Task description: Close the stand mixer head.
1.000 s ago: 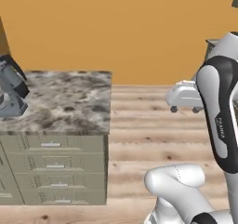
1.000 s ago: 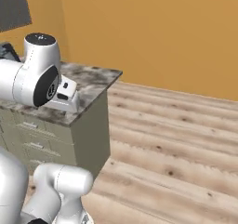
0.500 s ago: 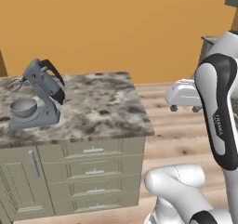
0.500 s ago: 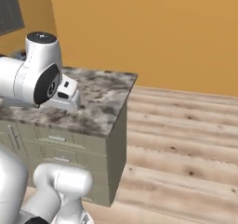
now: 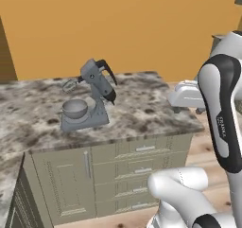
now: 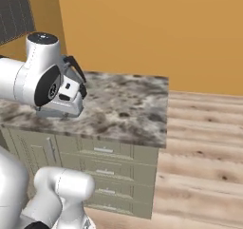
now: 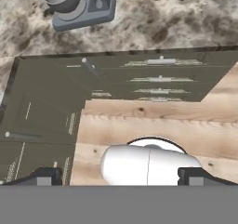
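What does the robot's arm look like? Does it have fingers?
The arm is made of smooth, rounded white shells with dark joint bands, and small lettering runs down one white link. In the right base view a white link ends in a round dark cap. The gripper has two small dark fingertips, blocky with grey pads.

Matt grey stand mixer head (image 5: 93, 71), shiny metal bowl (image 5: 75, 108), mottled stone counter (image 5: 142, 104)

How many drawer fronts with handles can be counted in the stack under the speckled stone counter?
4, stacked in one column on the grey cabinet below the counter's right part: top drawer, second, third, bottom. A tall door with a vertical handle stands to their left. The robot's body may hide others.
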